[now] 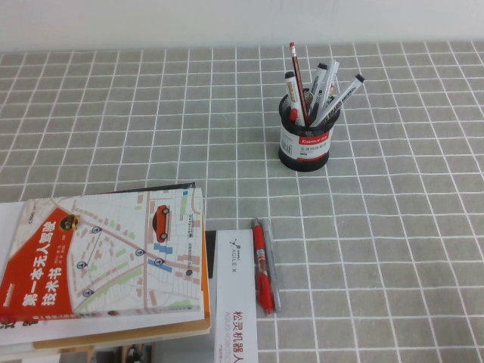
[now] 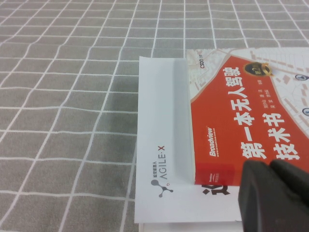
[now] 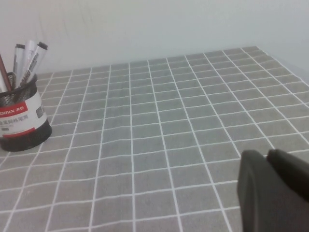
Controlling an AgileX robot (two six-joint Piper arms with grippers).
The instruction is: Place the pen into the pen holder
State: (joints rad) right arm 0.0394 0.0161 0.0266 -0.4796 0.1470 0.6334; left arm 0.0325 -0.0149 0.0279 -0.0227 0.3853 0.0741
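Observation:
The black mesh pen holder [image 1: 305,142] with a white label and a red band stands upright at the back right of the table; it also shows in the right wrist view [image 3: 21,121]. Several white-barrelled markers with black caps [image 1: 326,83] and a red pencil stand in it; I cannot tell which one is the task's pen. No such marker lies loose on the table. My left gripper [image 2: 269,167] is shut and empty in front of the red book. My right gripper [image 3: 267,155] is shut and empty above bare cloth, far from the holder. Neither gripper shows in the high view.
A red gel pen [image 1: 262,266] and a thin grey pen [image 1: 272,265] lie side by side near the front. A red book [image 1: 106,257] lies on a white AgileX booklet [image 1: 234,302] at the front left. A grey checked cloth [image 1: 393,249] covers the table.

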